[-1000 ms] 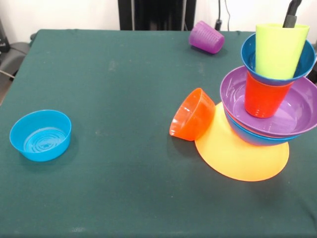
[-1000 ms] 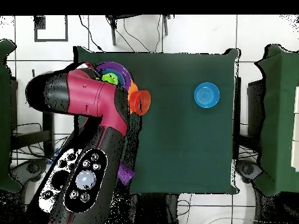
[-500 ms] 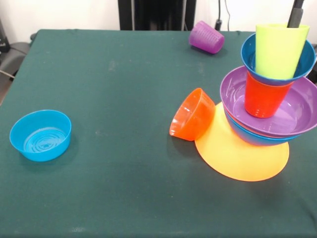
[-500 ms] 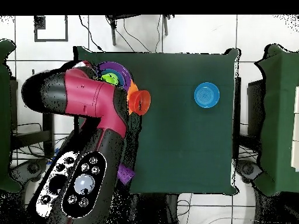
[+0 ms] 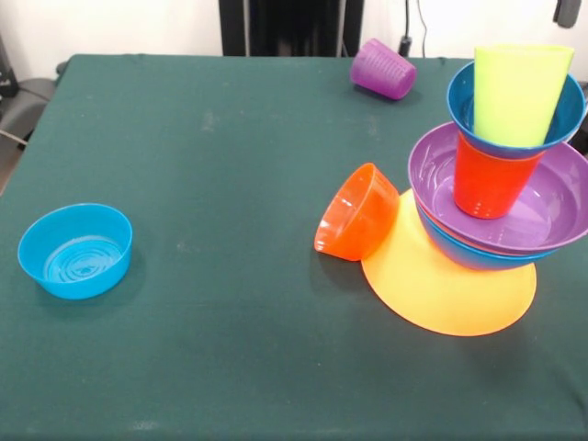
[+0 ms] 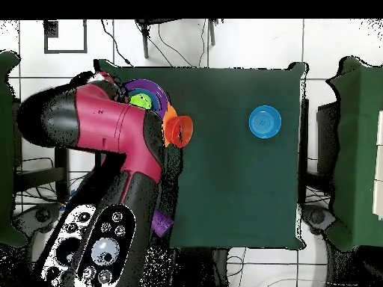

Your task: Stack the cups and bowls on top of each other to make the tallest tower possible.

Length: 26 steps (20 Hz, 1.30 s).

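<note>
Tower (image 5: 501,175) at table's right edge in front view, long axis upright: lime green cup (image 5: 516,92) topmost, mouth up. Gripper (image 5: 567,11) barely visible above; open or closed, cannot tell. Next piece probably: fetch tipped small orange bowl (image 5: 356,213) leaning on base, mouth sideways.

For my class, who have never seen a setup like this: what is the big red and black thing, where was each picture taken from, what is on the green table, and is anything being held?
The red and black shape is a robot arm, seen from a camera above. The other picture looks across the table. A dark bit at its top right corner may be the arm's gripper; whether it is open is unclear, but it holds nothing visible. On the table stands a tower: orange-yellow bowl, blue and purple bowls, orange cup, blue bowl, lime cup. A small orange bowl leans on it. A purple cup lies tipped, and a light blue bowl sits apart.
</note>
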Available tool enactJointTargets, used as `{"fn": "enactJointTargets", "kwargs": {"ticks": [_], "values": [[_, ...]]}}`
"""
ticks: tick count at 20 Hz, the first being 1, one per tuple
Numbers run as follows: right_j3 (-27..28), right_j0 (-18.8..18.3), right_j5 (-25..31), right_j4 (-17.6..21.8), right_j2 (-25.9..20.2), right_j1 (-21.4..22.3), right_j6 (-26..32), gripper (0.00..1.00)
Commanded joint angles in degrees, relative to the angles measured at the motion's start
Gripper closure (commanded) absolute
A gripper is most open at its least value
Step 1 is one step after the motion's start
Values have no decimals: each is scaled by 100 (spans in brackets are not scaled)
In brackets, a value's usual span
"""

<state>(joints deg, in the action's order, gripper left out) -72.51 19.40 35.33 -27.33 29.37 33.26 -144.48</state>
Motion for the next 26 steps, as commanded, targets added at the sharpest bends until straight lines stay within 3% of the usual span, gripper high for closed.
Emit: {"fn": "enactJointTargets", "kwargs": {"ticks": [1, 18, 26], "values": [[-689, -88, 202, 88, -369, -4, -840, 0], [-799, -430, 19, 246, -551, 168, -390, 0], [-743, -705, -211, 512, -646, 170, 61, 0]]}}
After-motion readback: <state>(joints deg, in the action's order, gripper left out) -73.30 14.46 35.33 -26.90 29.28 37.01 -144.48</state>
